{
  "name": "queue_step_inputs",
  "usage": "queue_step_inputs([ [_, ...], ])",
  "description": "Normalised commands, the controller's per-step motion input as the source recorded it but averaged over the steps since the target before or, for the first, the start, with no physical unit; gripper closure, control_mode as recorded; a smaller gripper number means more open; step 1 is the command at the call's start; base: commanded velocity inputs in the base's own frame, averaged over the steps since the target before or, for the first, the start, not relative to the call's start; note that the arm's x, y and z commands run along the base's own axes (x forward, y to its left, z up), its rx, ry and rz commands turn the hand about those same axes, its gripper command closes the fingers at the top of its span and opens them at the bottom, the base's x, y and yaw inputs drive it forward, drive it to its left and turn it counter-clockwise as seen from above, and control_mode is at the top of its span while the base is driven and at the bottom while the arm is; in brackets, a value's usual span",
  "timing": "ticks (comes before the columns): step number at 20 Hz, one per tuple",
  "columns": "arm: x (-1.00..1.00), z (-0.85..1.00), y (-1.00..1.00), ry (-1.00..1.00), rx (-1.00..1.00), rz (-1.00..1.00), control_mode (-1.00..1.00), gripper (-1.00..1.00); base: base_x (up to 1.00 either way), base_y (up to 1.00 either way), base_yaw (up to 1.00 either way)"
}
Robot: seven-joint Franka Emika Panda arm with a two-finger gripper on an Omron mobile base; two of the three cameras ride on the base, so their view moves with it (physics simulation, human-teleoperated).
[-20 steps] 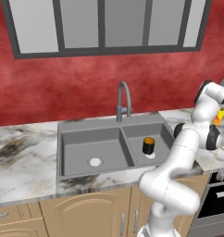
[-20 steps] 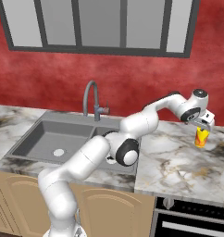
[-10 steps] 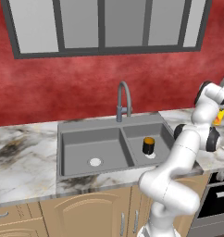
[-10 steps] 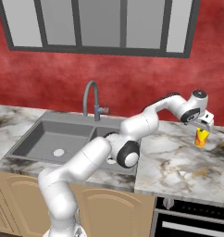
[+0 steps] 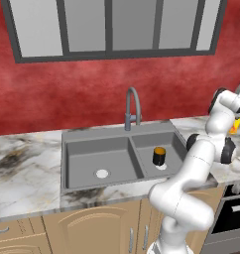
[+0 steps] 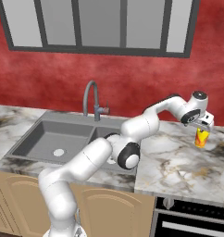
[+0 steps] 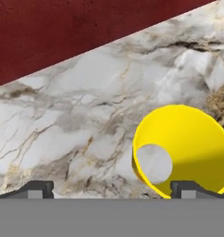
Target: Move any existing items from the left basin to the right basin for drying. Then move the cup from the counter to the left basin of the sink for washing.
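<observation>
— Red wall, dark-framed window, marble counter [image 6: 174,162] over tan cabinets. What are the fingers doing?

— Spread wide, grasping nothing. From the hand's camera the two dark tips sit well apart, and the yellow cup [image 7: 185,148] stands on the marble with its open mouth facing up; one tip overlaps its near rim, the other is off over bare stone.

— And from the right-hand base camera?

— There the gripper [image 6: 202,126] hangs just above the cup [image 6: 202,137], far right on the counter near the wall. That camera shows the cup's red-orange mark; the hand's does not.

— The sink?

— The left-hand base camera shows both bowls: the black orange-topped jar [image 5: 159,156] stands in the right basin [image 5: 161,151], on its drain. The left basin [image 5: 99,161] shows its white drain.
</observation>
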Motion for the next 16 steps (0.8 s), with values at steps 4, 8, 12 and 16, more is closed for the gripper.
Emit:
queue_step_inputs([
  [4, 0.00, -0.11, -0.02, 0.02, 0.00, 0.03, -1.00, -1.00, 0.00, 0.00, 0.00],
  [8, 0.00, -0.15, -0.01, 0.02, 0.00, 0.02, -1.00, -1.00, 0.00, 0.00, 0.00],
  [12, 0.01, -0.18, -0.01, 0.03, 0.00, 0.02, -1.00, -1.00, 0.00, 0.00, 0.00],
  [16, 0.02, -0.14, -0.02, 0.02, 0.00, 0.02, -1.00, -1.00, 0.00, 0.00, 0.00],
])
